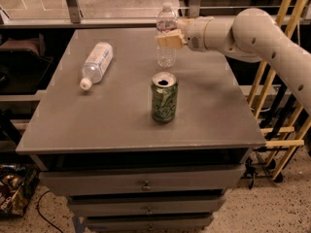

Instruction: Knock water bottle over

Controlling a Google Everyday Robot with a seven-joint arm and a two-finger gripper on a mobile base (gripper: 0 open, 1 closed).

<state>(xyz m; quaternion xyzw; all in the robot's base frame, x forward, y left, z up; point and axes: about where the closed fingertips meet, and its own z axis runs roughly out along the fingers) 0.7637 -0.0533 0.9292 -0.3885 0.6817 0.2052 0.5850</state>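
The water bottle (pixel 166 56) is slim, clear and ribbed with a white cap. It stands upright at the back middle of the grey table (pixel 97 125). My gripper (pixel 170 39) reaches in from the right on a white arm (pixel 252 33). Its tan tip lies across the bottle's upper half, level with the label band, and looks to be touching it. The bottle's lower half and cap show below and above the gripper.
A green can (pixel 164 97) stands open-topped in front of the water bottle, near the table's middle. A wider bottle with a large white label (pixel 96 64) lies on its side at the left. A wooden rack (pixel 279 125) stands beside the table's right edge. Drawers (pixel 146 184) sit below the tabletop.
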